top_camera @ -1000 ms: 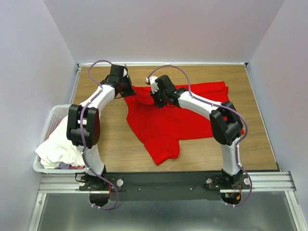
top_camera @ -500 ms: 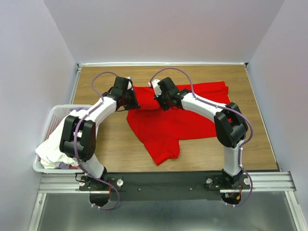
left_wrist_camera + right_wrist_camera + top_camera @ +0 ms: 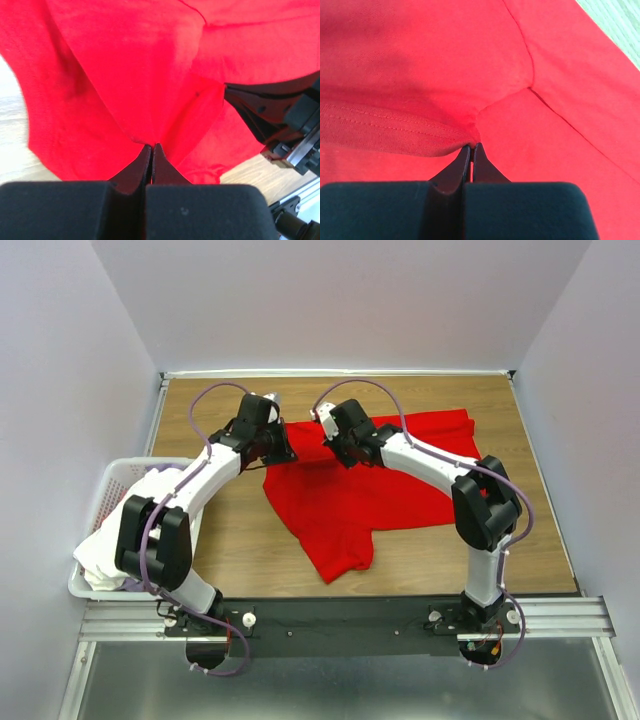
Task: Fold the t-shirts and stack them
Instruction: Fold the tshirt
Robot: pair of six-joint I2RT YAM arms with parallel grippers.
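Our left claw (image 3: 151, 146) was clenched tight on a fold of the red t-shirt (image 3: 340, 495). Our right claw (image 3: 471, 146) pinched it too, beside a seam. The shirt lay spread in the middle of the top view, on the wooden table (image 3: 230, 530). At the left edge, white t-shirts (image 3: 115, 540) sat piled in the basket (image 3: 108, 482).

Plain bright red t-shirt (image 3: 340, 500), wht shirts (image 3: 110, 545) in wht basket (image 3: 105, 480), brown wood-grain tbl (image 3: 240, 540)
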